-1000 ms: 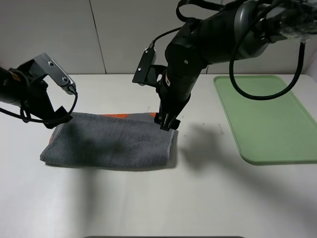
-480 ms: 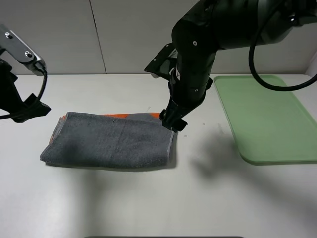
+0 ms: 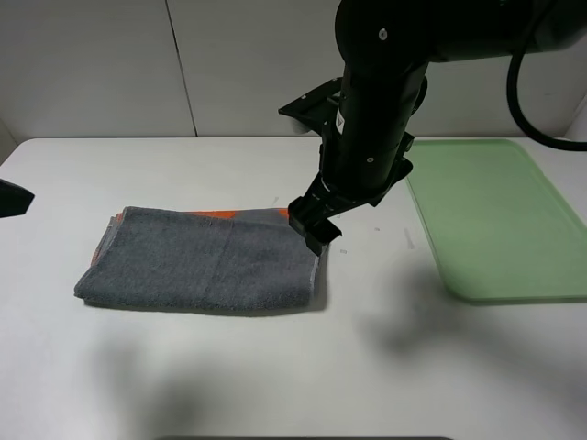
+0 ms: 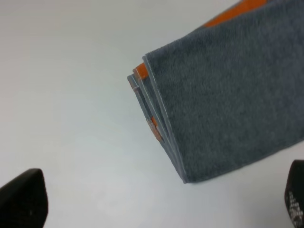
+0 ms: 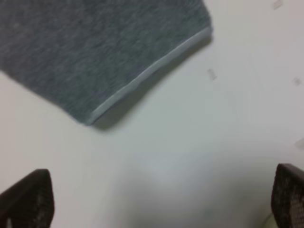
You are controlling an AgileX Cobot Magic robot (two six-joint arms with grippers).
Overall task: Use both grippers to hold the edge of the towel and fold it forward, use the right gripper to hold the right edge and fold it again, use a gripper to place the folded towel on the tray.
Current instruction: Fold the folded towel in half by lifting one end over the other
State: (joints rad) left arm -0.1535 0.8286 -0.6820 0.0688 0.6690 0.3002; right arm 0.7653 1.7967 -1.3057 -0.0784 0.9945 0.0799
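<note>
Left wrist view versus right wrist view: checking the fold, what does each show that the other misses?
Only left wrist: stacked hem layers with an orange band showing at a towel corner. Only right wrist: one pale hem along an edge. Both: dark grey towel on the white table, with left gripper and right gripper open, clear of it.

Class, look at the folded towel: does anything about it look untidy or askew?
Yes. At the left end of the towel the layers are not flush: the hems sit staggered, and the orange band peeks out along the far edge.
</note>
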